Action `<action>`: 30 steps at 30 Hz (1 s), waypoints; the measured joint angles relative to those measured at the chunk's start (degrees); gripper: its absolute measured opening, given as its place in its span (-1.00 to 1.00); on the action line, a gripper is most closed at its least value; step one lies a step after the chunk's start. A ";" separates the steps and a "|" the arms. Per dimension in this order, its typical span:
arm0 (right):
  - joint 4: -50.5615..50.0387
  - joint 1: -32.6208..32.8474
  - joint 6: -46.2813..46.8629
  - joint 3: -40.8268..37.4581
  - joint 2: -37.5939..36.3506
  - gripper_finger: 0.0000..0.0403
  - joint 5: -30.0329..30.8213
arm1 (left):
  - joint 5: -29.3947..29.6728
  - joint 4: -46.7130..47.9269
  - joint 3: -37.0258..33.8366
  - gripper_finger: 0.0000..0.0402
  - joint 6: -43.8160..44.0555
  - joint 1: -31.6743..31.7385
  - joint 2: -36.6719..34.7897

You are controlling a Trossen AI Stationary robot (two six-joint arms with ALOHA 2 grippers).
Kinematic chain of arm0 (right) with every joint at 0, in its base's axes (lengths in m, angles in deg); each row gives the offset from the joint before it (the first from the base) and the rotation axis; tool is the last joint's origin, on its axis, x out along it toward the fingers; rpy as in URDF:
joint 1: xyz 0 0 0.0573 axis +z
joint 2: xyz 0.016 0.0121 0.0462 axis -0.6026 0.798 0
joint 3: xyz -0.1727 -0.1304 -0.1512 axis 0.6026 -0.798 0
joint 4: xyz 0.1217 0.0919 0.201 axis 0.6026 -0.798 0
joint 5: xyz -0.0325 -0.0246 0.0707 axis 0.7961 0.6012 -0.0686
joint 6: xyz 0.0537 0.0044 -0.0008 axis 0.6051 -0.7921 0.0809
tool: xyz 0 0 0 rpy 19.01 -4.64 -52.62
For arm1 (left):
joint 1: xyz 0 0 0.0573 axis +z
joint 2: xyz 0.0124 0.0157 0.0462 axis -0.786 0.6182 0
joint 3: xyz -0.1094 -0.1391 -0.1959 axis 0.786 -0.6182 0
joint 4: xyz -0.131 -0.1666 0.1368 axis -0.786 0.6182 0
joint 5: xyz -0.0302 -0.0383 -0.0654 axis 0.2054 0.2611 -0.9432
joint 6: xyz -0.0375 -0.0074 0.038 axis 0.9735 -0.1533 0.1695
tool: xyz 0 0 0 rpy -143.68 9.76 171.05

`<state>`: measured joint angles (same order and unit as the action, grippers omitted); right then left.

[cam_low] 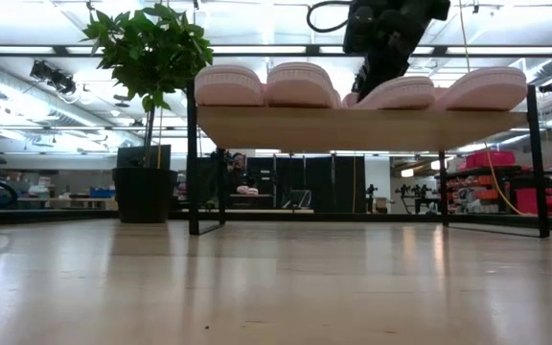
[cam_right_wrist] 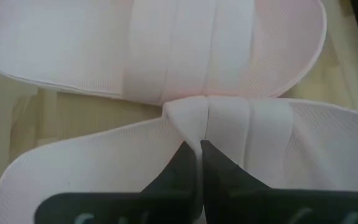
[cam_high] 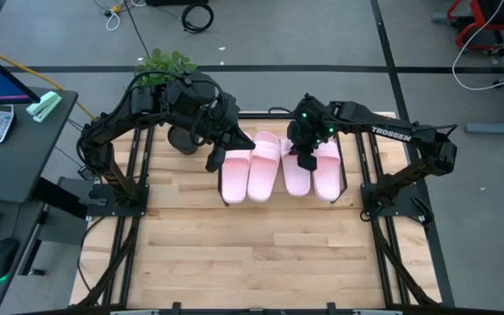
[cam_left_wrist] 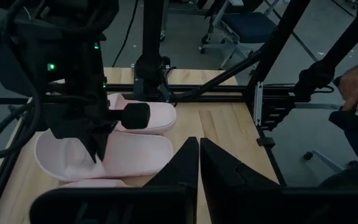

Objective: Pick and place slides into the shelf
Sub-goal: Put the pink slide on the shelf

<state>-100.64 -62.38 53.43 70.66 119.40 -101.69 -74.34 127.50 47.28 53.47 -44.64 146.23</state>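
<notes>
Overhead, slides [cam_low: 353, 88] atop shelf [cam_low: 362, 126].

- In the high view, the strap of the third of the four slides [cam_high: 297, 171] is covered by the right gripper [cam_high: 305, 163].
- In the right wrist view, both slides are cut off by the picture's edges just beyond that gripper's fingertips [cam_right_wrist: 185, 163].
- In the low view, the gripper [cam_low: 374, 81] above the shelf [cam_low: 353, 126] is cut off at the top.
- In the left wrist view, a person's hand [cam_left_wrist: 355, 85], far beyond the left gripper [cam_left_wrist: 199, 152], is cut off by the edge.
</notes>
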 joint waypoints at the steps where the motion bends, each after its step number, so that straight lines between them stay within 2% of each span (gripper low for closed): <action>1: 0.33 0.02 0.04 0.00 0.00 -0.95 0.04 | 0.00 0.00 0.00 -0.90 0.00 0.00 0.00; 5: 0.88 0.02 0.42 0.55 -0.09 -0.87 0.34 | 0.00 0.00 0.00 -0.94 0.00 0.02 -0.02; 12: -1.56 0.85 0.64 4.14 0.00 -0.42 1.08 | 0.00 0.01 0.00 -0.90 0.00 0.02 -0.02; 16: -3.17 1.38 0.36 7.43 0.00 -0.23 3.43 | 0.00 0.02 0.00 -0.89 -0.02 0.04 -0.02; 20: -4.55 1.33 0.17 10.08 -0.02 -0.15 8.22 | 0.00 0.02 0.00 -0.92 -0.02 0.02 -0.02; 23: -6.34 0.79 0.30 11.51 -0.07 -0.18 10.59 | 0.00 0.02 0.00 -0.94 -0.02 0.03 -0.02; 25: -8.45 0.13 0.15 11.74 -0.15 -0.30 11.32 | 0.00 0.03 0.00 -0.94 -0.02 0.04 -0.02; 30: -14.26 -2.08 -0.08 11.74 -0.15 -0.88 11.89 | 0.00 0.02 0.00 -0.89 -0.04 0.04 -0.02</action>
<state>-114.90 -64.45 53.36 82.40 119.25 -89.80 -74.34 127.52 47.28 53.42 -44.60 146.21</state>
